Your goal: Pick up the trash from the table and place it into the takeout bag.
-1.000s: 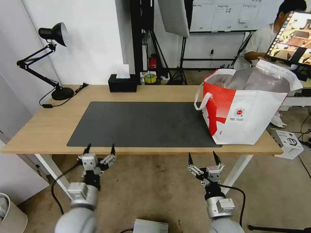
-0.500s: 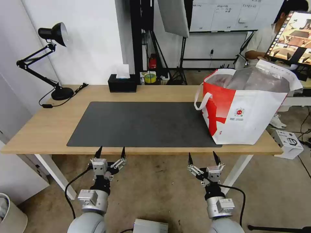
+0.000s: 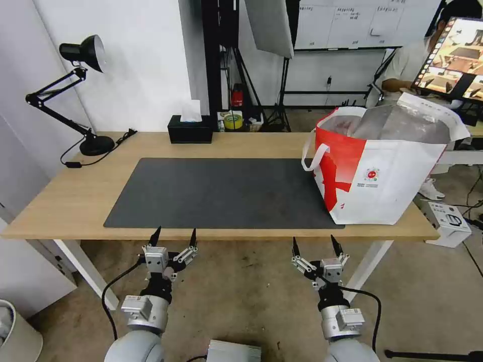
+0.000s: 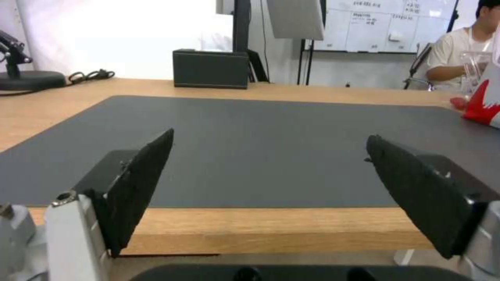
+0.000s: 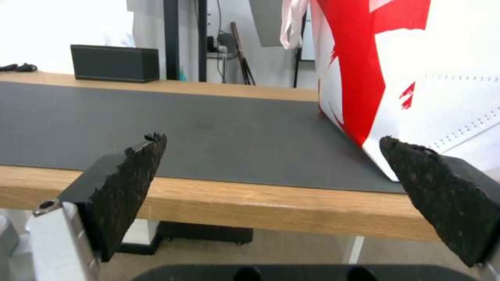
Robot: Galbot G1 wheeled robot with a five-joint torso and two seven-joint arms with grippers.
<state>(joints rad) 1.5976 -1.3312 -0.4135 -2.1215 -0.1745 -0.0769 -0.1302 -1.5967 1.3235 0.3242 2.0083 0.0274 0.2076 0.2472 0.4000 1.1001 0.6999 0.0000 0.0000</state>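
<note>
Step in hand: judged from the frames, the clearing looks done; no bowl, clamshell box, clear bag or loose crumpled tissue lies anywhere on the table (image 3: 75, 201) or on its dark grey mat (image 3: 221, 193).
Trash: none lies on the tabletop; whether it sits inside the bag cannot be told, since the foil lining hides the inside.
Takeout bag: the takeout bag (image 3: 382, 171) stands upright at the right end of the tabletop, its base overlapping the mat's right edge, its mouth open upward, one white loop handle hanging over the side that faces the mat.
Left gripper: the left gripper (image 3: 171, 238) hangs just in front of the front edge of the tabletop, near the mat's front-left corner; its black fingers (image 4: 138, 187) are spread wide, holding nothing and touching nothing.
Right gripper: the right gripper (image 3: 314, 246) hangs in front of the front edge too, toward the bag's end; its jaws stand just as wide apart, empty, with clear air between the pads (image 5: 127, 187) and the table edge.
Next move: probably nothing more to pick; if any piece remained, an arm could reach straight in over the front edge.
Other things: a black tissue box (image 3: 190, 129) sits at the back edge and a desk lamp (image 3: 75, 90) at the back-left corner; neither is trash.
</note>
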